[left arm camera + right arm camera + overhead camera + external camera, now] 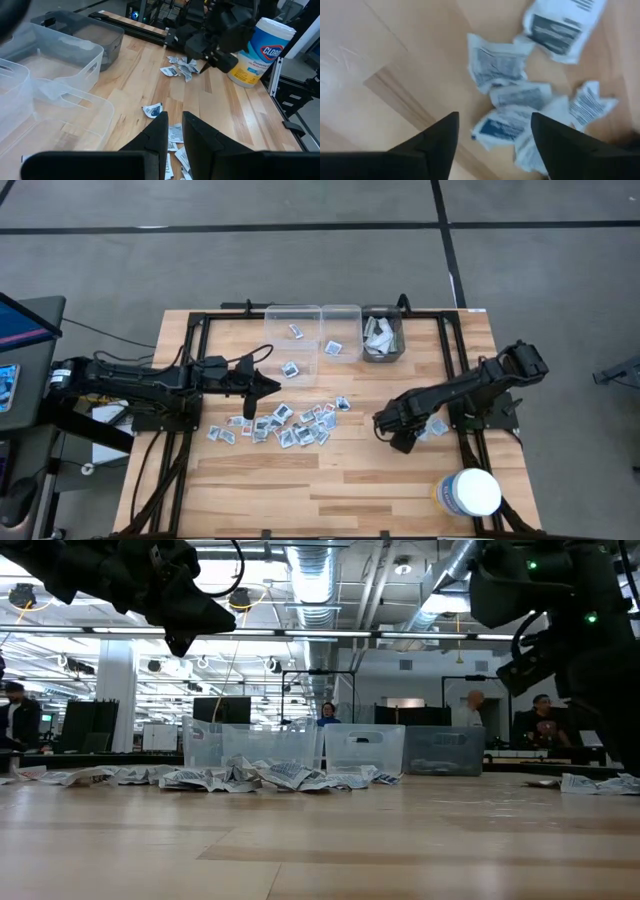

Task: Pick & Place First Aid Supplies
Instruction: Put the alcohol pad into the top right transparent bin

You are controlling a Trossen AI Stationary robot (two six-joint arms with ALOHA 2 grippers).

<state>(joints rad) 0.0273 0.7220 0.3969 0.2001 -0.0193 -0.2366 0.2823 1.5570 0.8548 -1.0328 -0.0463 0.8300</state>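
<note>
Many small white-grey square packets (290, 425) lie flat and scattered on the wooden table's middle; they also show in the low view (260, 777). A smaller cluster (436, 427) lies on the right and shows in the right wrist view (510, 95). My left gripper (264, 388) hangs above the far left edge of the scatter; in its wrist view (175, 125) the fingers stand almost together with only a thin gap and nothing between them. My right gripper (395, 432) is open and empty, pointing down just over the right cluster, with its fingers (492, 132) astride the nearest packets.
Two clear bins (292, 330) (341, 330) and a grey bin (383, 338) stand in a row at the far edge, the clear ones holding one packet each and the grey one several. A white round tub (470, 492) stands at the near right corner. Bare wood lies along the near edge.
</note>
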